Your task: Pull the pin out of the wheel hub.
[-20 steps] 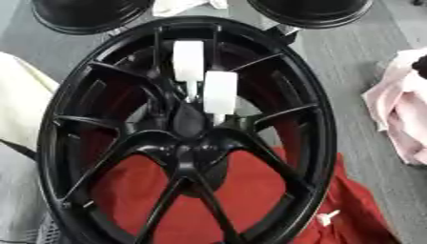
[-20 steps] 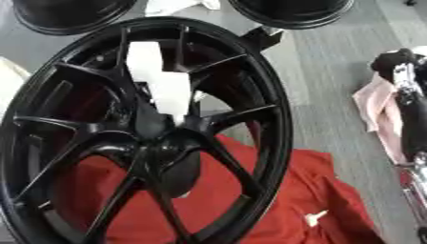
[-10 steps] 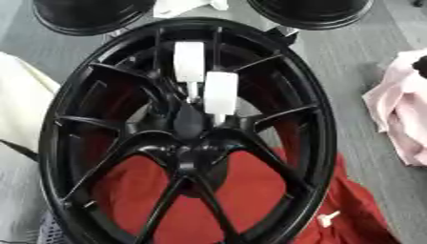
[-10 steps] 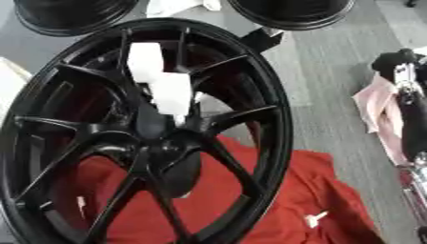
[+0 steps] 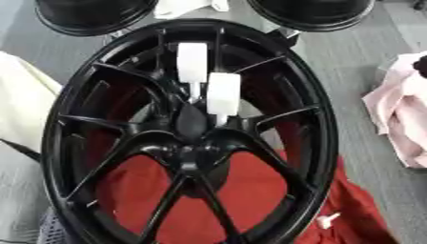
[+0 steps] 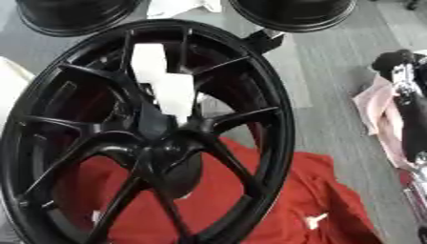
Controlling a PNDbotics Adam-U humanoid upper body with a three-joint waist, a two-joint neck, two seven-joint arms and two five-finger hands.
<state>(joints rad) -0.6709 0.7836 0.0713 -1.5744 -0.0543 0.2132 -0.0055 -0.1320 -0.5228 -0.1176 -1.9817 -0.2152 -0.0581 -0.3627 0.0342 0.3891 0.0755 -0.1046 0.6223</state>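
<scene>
Right hand [image 6: 393, 63] sits apart from white pin [image 5: 223, 93] in black hub [image 5: 190, 145].

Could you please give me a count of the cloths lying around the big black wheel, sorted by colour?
Red cloth: 1
Pink cloth: 1
Cream cloth: 1
White cloth: 1
Total: 4

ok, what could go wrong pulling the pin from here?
1. The upper white block and lower white block sit close by the hub; easy to pull the wrong one.
2. Spokes crowd both, leaving little room to reach in.
3. The wheel rests over red cloth and may shift when pulled.
</scene>
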